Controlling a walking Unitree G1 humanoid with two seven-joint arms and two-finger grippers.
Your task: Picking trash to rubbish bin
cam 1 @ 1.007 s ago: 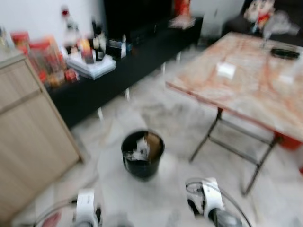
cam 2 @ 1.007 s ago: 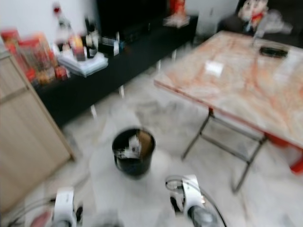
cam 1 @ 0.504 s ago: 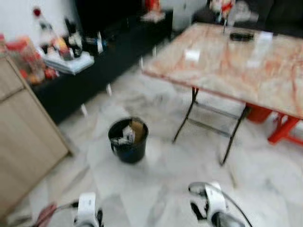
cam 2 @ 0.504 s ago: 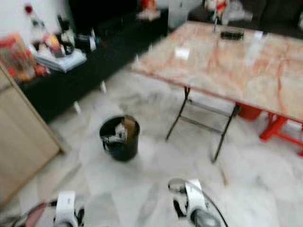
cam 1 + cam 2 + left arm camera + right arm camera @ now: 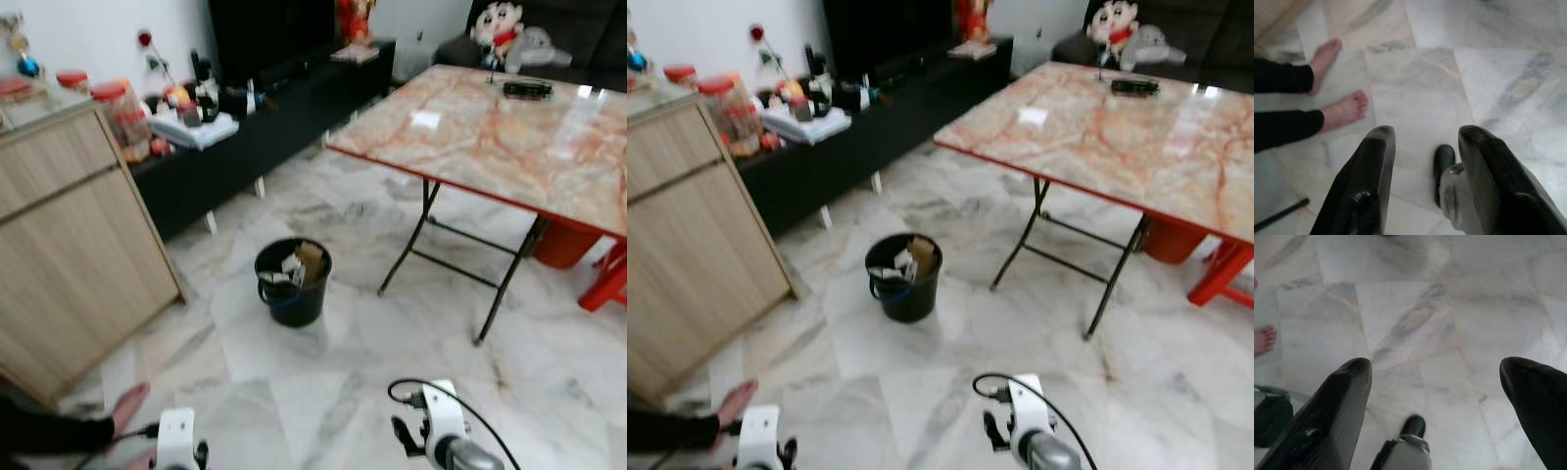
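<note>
Two grippers hung low over a marble floor (image 5: 333,392) as the robot stood well back from the black rubbish bin (image 5: 293,282), which sat on the tiles near the folding table (image 5: 509,137) and already held scraps of paper and card. From the head camera, the left eye showed the bin between a pale wooden cabinet (image 5: 69,235) on the robot's left and the marble-topped table on its right, with a long black TV bench (image 5: 265,127) crowded with jars and bottles along the far wall; no loose trash could be made out on the floor. The right eye gave the same room, adding a red stool (image 5: 1225,269) beyond the table and soft toys (image 5: 1127,29) on a dark sofa behind. In the left wrist view, the left gripper (image 5: 1422,161) pointed down at bare tiles with its fingers parted and nothing between them, a person's bare feet (image 5: 1342,110) near by. In the right wrist view, the right gripper (image 5: 1449,391) was spread wide, equally empty, above veined tiles. To do this step well, the robot would probably need to find a piece of trash first, keep clear of the person's feet and the table legs, and tread carefully, since the polished tiles looked smooth and might be slippery.
</note>
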